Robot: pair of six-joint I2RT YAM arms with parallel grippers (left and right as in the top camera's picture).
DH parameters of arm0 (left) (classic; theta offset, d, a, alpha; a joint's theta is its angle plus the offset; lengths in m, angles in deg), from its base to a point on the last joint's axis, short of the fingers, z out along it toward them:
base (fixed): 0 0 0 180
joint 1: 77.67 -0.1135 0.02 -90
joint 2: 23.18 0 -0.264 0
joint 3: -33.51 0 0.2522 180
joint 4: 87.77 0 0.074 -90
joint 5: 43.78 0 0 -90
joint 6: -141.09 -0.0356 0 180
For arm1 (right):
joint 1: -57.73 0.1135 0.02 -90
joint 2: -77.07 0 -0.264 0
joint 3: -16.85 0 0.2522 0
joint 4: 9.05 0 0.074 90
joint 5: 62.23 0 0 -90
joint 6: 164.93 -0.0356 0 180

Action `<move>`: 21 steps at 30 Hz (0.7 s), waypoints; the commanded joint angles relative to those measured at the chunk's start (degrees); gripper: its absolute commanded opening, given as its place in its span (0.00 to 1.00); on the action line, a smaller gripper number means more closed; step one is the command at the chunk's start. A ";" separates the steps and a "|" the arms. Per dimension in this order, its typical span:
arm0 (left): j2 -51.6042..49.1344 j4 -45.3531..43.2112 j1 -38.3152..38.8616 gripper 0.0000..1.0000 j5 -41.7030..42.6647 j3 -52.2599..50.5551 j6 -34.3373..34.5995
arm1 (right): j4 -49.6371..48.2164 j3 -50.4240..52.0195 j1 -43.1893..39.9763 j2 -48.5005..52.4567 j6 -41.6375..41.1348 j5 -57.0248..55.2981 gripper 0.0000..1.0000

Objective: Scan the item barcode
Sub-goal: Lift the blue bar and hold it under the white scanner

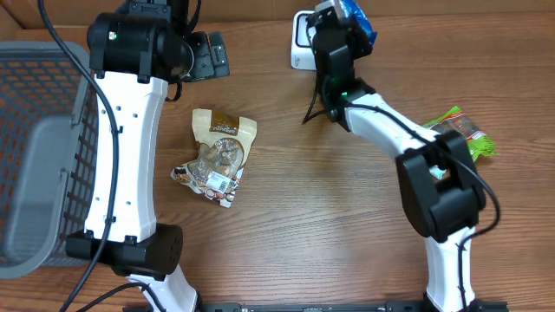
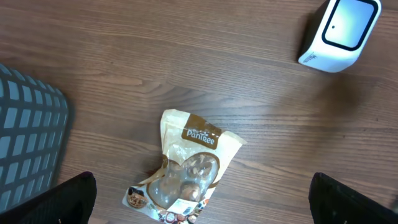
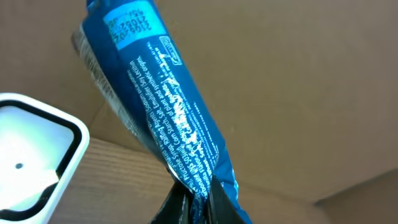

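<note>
Nearest, in the lower middle of the overhead view, is the wooden table (image 1: 303, 234) with the two arm bases. A little further, left of centre, a beige pouch (image 1: 218, 156) lies flat. At the right edge a green packet (image 1: 460, 130) lies beside the right arm. I judge that both wait for their turn. The grey basket (image 1: 35, 95) fills the left edge, and it is probably the place for scanned items.

Further up, at upper left, the left gripper (image 1: 206, 55) hangs above the table with its jaws spread wide, holding nothing. Its camera looks down on the pouch, so it seems ready to take it afterwards.

Farthest, at top centre, the right gripper (image 3: 191, 202) pinches the lower end of the blue packet (image 3: 168, 118), the task's item, with its jaws pressed together. The packet stands tilted upward, just beside and above the white scanner (image 3: 31, 155), I think so that a printed side can face the scanner window. I cannot find the barcode itself in the wrist view, so a small turn of the wrist may be needed.
</note>
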 commanded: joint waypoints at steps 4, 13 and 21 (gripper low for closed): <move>-0.11 -0.09 0.11 1.00 0.04 -0.22 1.01 | -8.28 -1.05 1.20 3.63 16.06 0.48 0.04; -0.11 -0.07 0.11 1.00 0.04 -0.22 1.01 | -17.20 -1.05 1.07 9.27 22.67 6.16 0.04; -0.11 -0.07 0.11 1.00 0.04 -0.22 1.01 | -24.87 -1.05 -0.70 11.78 23.04 8.92 0.04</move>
